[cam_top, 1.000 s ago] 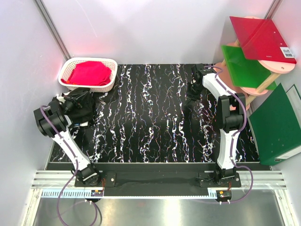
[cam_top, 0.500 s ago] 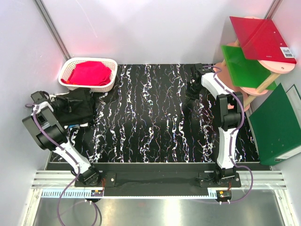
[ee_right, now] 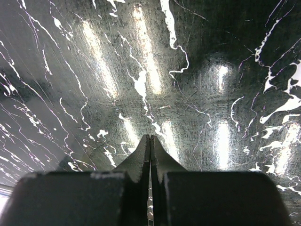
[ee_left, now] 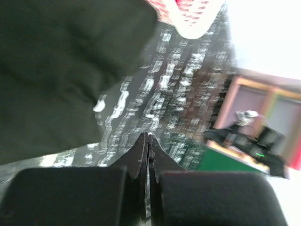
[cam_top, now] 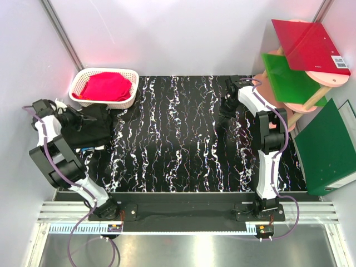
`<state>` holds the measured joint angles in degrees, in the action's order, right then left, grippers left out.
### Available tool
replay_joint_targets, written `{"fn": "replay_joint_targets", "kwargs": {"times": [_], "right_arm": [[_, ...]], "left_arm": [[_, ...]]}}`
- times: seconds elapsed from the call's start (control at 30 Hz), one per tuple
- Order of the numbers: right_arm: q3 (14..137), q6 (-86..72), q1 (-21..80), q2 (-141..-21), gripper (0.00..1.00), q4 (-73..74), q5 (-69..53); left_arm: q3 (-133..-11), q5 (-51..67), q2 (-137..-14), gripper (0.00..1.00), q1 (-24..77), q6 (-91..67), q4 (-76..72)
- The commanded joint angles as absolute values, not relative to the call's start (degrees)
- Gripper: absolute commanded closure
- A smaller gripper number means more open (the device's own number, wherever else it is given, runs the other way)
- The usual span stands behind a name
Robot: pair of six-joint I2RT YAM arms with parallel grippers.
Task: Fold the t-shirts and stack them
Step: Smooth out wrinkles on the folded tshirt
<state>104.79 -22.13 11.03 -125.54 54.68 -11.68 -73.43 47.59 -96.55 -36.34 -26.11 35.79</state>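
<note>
Just ahead of the left claw [cam_top: 68,115], clenched on nothing, lay the bunched black t-shirts [cam_top: 94,127], with the right claw [cam_top: 228,105], likewise clenched and empty, well apart across the desk [cam_top: 183,144].

I count two arms, left arm [cam_top: 58,161] and right arm [cam_top: 271,142], one white basket [cam_top: 132,89], one pink cloth [cam_top: 107,86], one heap of black t-shirts [cam_top: 94,130], one red folder [cam_top: 308,44], and two green folders, upper [cam_top: 290,78] and lower [cam_top: 328,147].

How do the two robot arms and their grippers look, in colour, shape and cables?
The left arm and right arm have white links joined by black joints, and stand on black bases. A thin purple cable runs along each. The left gripper and right gripper are black, with two blocky fingers that taper to thin tips.
</note>
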Motion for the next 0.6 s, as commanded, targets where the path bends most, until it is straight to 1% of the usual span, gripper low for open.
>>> {"fn": "replay_joint_targets", "kwargs": {"times": [0.0,0.1,0.13,0.33,0.43,0.57], "right_arm": [[106.35,-22.06,10.63,-124.10,1.00,53.61,-12.48],[106.00,-21.89,10.63,-123.84,1.00,53.61,-12.13],[105.91,-21.71,10.55,-123.75,1.00,53.70,-11.95],[105.21,-21.18,10.55,-123.22,1.00,53.61,-11.25],[105.55,-21.01,10.55,-123.40,1.00,53.70,-11.25],[106.78,-20.92,10.28,-124.10,1.00,53.70,-11.69]], "left_arm": [[-80.14,30.96,-99.22,1.00,-33.76,-15.12,47.18],[-84.79,22.88,-102.81,1.00,-32.26,-12.75,52.09],[-85.95,18.59,-103.70,1.00,-31.73,-12.05,53.42],[-93.07,4.43,-106.87,1.00,-31.73,-9.85,60.72],[-96.67,0.19,-109.94,1.00,-31.82,-8.44,65.91],[-96.77,-6.58,-111.97,1.00,-32.08,-7.74,68.56]]}}
